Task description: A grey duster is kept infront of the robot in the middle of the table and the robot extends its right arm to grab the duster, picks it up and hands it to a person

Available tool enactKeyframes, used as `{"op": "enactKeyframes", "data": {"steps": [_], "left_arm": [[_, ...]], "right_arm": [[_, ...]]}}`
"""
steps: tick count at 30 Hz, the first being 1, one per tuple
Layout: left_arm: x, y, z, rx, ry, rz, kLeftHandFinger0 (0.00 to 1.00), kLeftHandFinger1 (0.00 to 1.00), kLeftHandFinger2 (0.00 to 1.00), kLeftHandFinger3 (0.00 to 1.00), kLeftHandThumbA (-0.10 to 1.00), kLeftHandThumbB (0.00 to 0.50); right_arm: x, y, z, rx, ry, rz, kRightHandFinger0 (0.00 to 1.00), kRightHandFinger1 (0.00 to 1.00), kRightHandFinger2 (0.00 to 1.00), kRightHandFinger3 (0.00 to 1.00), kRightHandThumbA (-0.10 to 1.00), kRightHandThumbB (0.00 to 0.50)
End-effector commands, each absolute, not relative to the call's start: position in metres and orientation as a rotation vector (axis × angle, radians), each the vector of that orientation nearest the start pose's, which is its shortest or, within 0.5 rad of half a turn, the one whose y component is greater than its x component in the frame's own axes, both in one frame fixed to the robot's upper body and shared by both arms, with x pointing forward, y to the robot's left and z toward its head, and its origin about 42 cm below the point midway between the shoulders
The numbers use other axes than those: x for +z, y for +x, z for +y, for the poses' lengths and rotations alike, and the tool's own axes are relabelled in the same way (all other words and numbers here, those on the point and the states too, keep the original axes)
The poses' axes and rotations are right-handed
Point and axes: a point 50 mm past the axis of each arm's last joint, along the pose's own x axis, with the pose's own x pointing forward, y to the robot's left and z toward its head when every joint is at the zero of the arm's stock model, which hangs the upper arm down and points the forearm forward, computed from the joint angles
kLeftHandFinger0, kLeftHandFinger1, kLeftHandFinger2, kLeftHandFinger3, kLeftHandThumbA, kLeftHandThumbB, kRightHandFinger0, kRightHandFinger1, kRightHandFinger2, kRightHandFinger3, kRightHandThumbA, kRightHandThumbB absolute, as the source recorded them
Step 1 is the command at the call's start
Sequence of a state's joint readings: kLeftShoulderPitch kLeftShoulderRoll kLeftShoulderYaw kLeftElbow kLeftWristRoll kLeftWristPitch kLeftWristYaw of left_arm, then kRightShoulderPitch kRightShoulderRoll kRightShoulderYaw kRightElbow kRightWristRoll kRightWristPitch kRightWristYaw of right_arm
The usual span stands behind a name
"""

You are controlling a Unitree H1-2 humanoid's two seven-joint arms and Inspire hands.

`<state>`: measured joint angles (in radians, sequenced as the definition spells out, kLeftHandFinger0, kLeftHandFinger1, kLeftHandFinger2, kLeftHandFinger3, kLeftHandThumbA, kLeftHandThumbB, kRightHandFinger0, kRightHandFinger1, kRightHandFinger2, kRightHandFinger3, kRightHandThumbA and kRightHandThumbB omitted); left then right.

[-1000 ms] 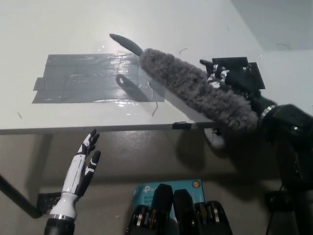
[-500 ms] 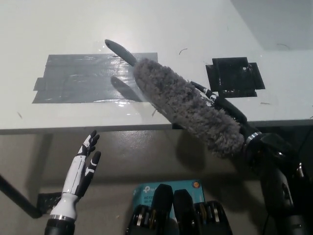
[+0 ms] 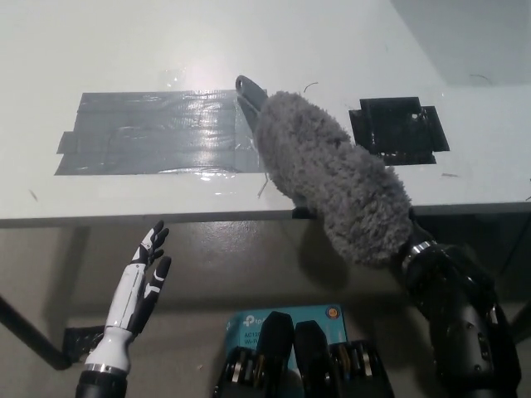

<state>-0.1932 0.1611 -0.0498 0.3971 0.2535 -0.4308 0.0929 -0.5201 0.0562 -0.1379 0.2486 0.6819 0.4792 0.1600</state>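
**Duster raised over the table edge**

The black right arm (image 3: 460, 319) rises from 5 o'clock; its hand is hidden behind the grey duster (image 3: 332, 178), so its grip cannot be judged. The duster slants toward 11 o'clock above the white table (image 3: 124, 50). The white left hand (image 3: 143, 278) rests at 7 o'clock, fingers spread.

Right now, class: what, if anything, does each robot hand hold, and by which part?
The right hand is hidden behind the grey duster, evidently holding its fluffy end; the exact grip cannot be told. The left hand holds nothing.
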Motion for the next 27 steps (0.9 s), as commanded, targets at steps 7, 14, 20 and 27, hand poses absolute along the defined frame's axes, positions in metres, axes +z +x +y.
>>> {"op": "enactKeyframes", "data": {"steps": [7, 14, 20, 27], "left_arm": [[0.1003, 0.3468, 0.2513, -0.069, 0.408, -0.346, 0.98, 1.00, 1.00, 1.00, 1.00, 0.203], [0.1009, 0.3473, 0.2519, -0.073, 0.416, -0.347, 0.97, 1.00, 1.00, 1.00, 1.00, 0.206], [0.1011, 0.3458, 0.2518, -0.072, 0.414, -0.346, 0.96, 1.00, 1.00, 1.00, 1.00, 0.200], [0.1009, 0.3455, 0.2511, -0.075, 0.411, -0.348, 0.96, 1.00, 1.00, 1.00, 1.00, 0.201]], "right_arm": [[0.3014, 0.4192, -0.1382, 0.597, 1.316, -0.112, 0.00, 0.37, 0.77, 1.00, -0.10, 0.079], [0.3048, 0.4174, -0.1403, 0.605, 1.302, -0.137, 0.00, 0.36, 0.76, 1.00, -0.10, 0.084], [0.3083, 0.4172, -0.1414, 0.620, 1.315, -0.155, 0.00, 0.36, 0.77, 1.00, -0.10, 0.089], [0.3097, 0.4188, -0.1440, 0.613, 1.322, -0.148, 0.00, 0.36, 0.77, 1.00, -0.10, 0.098]]}}
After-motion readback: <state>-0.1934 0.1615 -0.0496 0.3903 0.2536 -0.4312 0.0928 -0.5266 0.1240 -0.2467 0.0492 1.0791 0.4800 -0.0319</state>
